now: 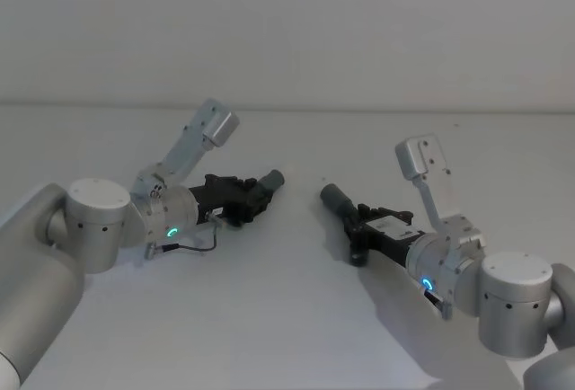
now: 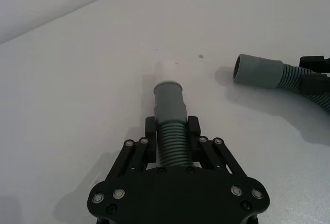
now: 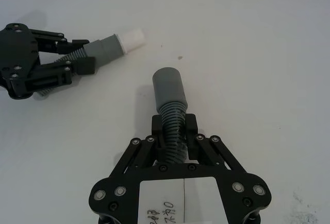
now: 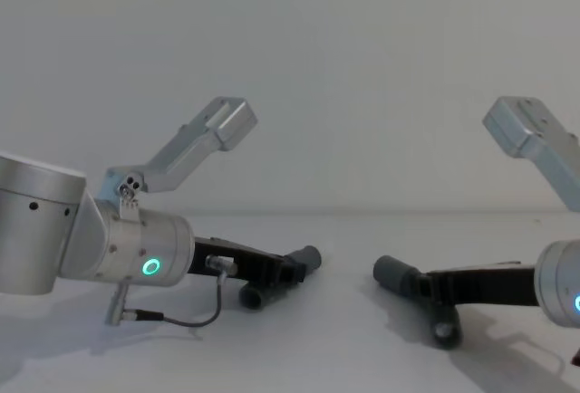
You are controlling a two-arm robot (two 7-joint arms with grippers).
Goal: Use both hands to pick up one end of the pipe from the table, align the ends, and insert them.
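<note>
Pipe piece with white tip (image 2: 170, 105), ribbed grey: clamped in left hand (image 2: 171, 131) | grey-cuffed piece (image 3: 169, 87): clamped in right hand (image 3: 174, 128)

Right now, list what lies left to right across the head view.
Going rightward: left arm, left gripper, free end of left pipe piece, free end of right pipe piece, right gripper, right arm.
</note>
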